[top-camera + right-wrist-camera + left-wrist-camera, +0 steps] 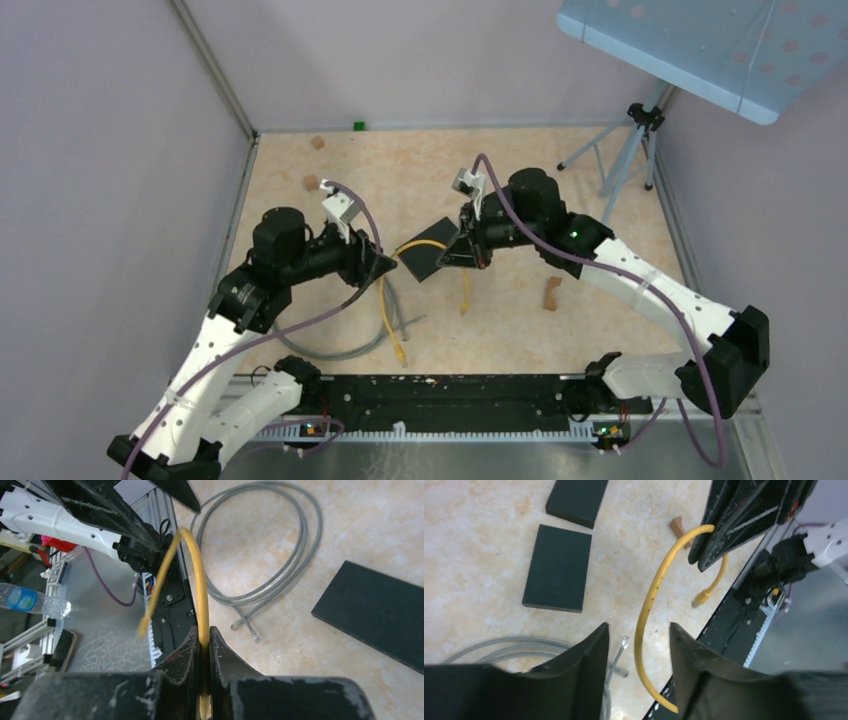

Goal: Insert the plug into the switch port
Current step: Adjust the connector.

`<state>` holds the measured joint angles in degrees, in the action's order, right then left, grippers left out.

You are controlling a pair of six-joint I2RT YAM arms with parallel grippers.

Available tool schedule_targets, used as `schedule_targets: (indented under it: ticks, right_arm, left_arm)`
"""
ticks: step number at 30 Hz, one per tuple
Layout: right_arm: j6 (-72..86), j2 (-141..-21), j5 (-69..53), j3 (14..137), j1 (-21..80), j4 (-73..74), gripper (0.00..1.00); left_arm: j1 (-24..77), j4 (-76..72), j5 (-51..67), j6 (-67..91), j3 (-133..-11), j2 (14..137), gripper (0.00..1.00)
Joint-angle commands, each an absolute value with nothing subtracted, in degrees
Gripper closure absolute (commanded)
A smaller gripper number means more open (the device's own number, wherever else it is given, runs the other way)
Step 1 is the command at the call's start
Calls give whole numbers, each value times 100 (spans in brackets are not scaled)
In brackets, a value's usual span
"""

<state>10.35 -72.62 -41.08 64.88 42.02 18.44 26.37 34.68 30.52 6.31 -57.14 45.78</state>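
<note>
Beige marbled tabletop (560, 190), lavender walls. Right gripper (205, 632) pressed tight on yellow patch cable (199, 580), short of plug (701, 597); plug dangles free. Left gripper (638, 627) spread, cable passing loose between fingers. Black switch (425, 260) lies between grippers. Cable light, springy, so you should take hold right behind plug.

Soft, even light fills the top view. The beige marbled table (500, 170) is bright, with only faint, diffuse shadows under the arms. In the left wrist view a pale sheen washes the table's upper left, and the left tool (638, 626) looms dark and soft-edged. In the right wrist view the right tool (206, 632) is sharp enough to show scratches, while the free end of the thin yellow network cable (200, 590) is smeared.
</note>
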Motion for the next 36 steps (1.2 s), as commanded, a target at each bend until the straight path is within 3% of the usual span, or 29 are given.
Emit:
schedule_targets:
  ticks: [1,3,5,13,17,19,24,27,30,33,36]
  right_arm:
    - [826,-6563,-3948,6313,4241,1285,100]
    - [707,-6117,-3422,6075,4244,1154,100]
    - [393,-5702,-2735,5835,4244,1065,100]
    - [-151,-3941,-327,4513,4229,-206,100]
    - [-134,-3584,95,4389,4235,-177,100]
    - [-187,-3467,335,4462,4237,66,100]
    - [-488,-2970,806,4493,4231,534,100]
    - [-640,-2695,883,4495,4237,588,100]
    - [-821,-2488,481,4430,4239,498,100]
    - [-1030,-2414,159,4230,4242,116,100]
    - [-1048,-2485,98,3811,4243,-887,100]
  left_arm:
    - [2670,2736,2349,1196,-5634,4110,32]
    - [2672,2494,1734,1442,-5585,3898,9]
    - [2658,2375,1287,1613,-5636,3873,1]
    - [2654,3038,-411,2732,-6446,5240,1]
    - [2805,2099,599,3048,-6275,5216,1]
    - [3472,2232,-116,3115,-6553,5385,1]
    - [6243,2490,-2634,3674,-6791,5582,1]
    - [7224,2525,-3507,4267,-6526,5498,1]
    - [7489,2383,-3548,4875,-6117,5177,3]
    - [7507,2149,-3593,5373,-5620,4560,14]
    - [7506,2139,-3921,5692,-5133,3883,15]
